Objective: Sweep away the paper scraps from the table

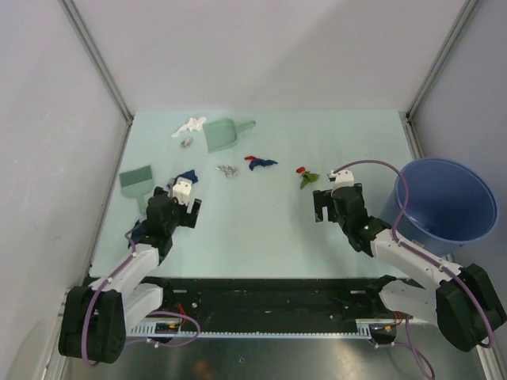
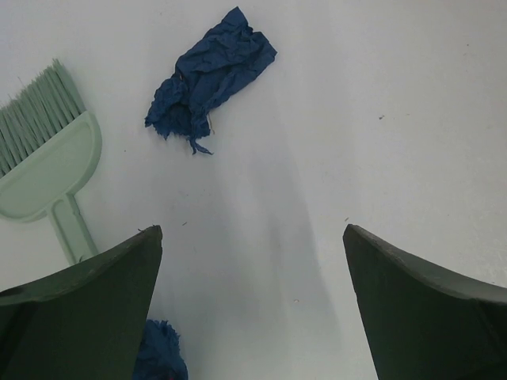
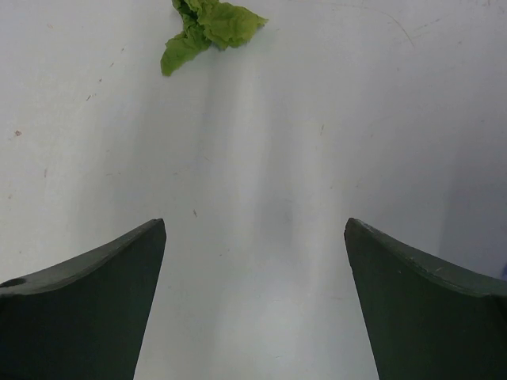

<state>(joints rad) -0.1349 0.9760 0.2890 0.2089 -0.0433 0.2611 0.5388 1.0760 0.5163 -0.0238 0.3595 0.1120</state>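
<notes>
Paper scraps lie across the far half of the table: a white one, grey ones, a dark blue one with a red bit, and a red and green pair. Another dark blue scrap lies just ahead of my left gripper, which is open and empty. A blue bit shows behind its left finger. My right gripper is open and empty, with the green scrap ahead of it to the left.
A sage-green dustpan lies at the back. The matching brush lies left of my left gripper. A big blue bucket stands at the right edge. Grey walls close in the sides and back.
</notes>
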